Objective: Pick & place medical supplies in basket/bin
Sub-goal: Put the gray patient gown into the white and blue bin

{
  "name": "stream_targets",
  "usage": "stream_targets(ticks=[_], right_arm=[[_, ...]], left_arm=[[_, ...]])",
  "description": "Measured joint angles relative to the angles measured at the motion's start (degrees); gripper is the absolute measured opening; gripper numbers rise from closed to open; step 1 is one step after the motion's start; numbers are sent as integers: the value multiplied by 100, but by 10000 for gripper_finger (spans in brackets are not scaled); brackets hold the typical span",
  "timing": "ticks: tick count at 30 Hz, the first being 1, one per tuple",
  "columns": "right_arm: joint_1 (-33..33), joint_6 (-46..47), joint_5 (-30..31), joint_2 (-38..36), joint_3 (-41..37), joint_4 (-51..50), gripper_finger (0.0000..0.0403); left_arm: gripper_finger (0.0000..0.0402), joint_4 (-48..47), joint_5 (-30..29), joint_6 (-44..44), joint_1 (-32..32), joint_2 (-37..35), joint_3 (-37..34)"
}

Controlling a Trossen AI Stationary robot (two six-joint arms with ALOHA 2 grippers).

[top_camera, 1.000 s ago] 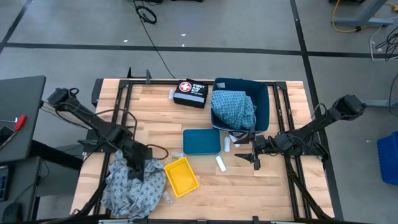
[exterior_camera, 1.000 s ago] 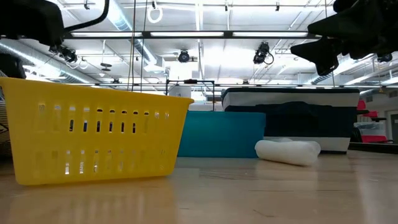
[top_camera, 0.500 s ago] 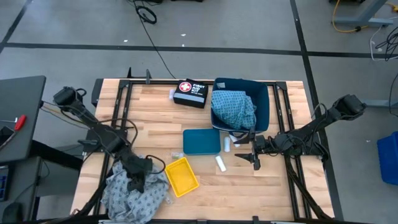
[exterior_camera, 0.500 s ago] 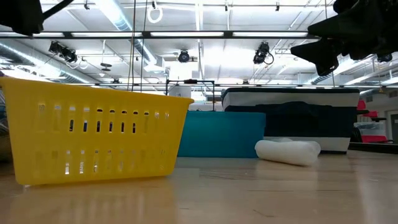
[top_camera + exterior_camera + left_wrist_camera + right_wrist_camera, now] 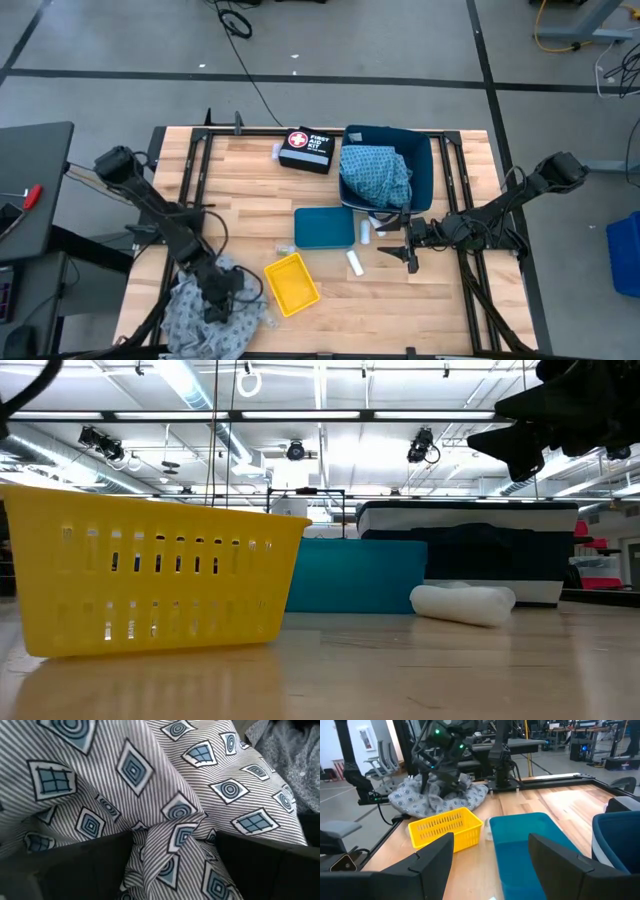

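Where wooden table [image 5: 250, 195] ends, grey floor [image 5: 330, 40] (black-taped) spreads.

A basket [image 5: 291, 283] sits right of the cloth [image 5: 205, 318], near the lid [image 5: 324, 228].

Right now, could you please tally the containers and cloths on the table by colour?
Yellow: 1, the basket
Teal: 1, the shallow tray
Dark blue: 1, the bin
Grey patterned: 1, the cloth
Blue-green: 1, the cloth in the bin
Total: 5
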Motion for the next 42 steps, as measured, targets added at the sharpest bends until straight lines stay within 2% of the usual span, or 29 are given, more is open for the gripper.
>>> stream_targets(ticks=[4, 7, 11, 15, 17, 21, 27, 32, 35, 42], right_arm=[[0, 2, 3, 0, 0, 0, 263], [-1, 2, 3, 0, 0, 2, 263], [-3, 2, 1, 0, 0, 3, 263], [-3, 2, 1, 0, 0, 4, 263], [-3, 2, -1, 0, 0, 4, 263], [-3, 2, -1, 2, 0, 4, 263], [-3, 2, 34, 0, 0, 2, 263], [-6, 0, 224, 0, 0, 1, 263], [-6, 0, 239, 2, 0, 0, 263], [-6, 4, 242, 2, 0, -54, 263]], left_arm=[[289, 40, -96, 167, -131, 343, 2], [261, 21, -201, 228, -188, 587, 2], [174, 16, -217, 325, -203, 821, 4], [42, -136, -294, 544, -205, 902, 4], [17, -375, -442, 607, -184, 840, 4], [14, -1100, -945, 747, -40, 541, 2], [14, -2472, -2252, 551, 350, -66, -7], [14, -3398, -3092, 393, 824, -394, -10], [14, -3578, -3340, 669, 1085, -537, -11], [26, -3719, -3432, 1052, 1377, -959, -11]])
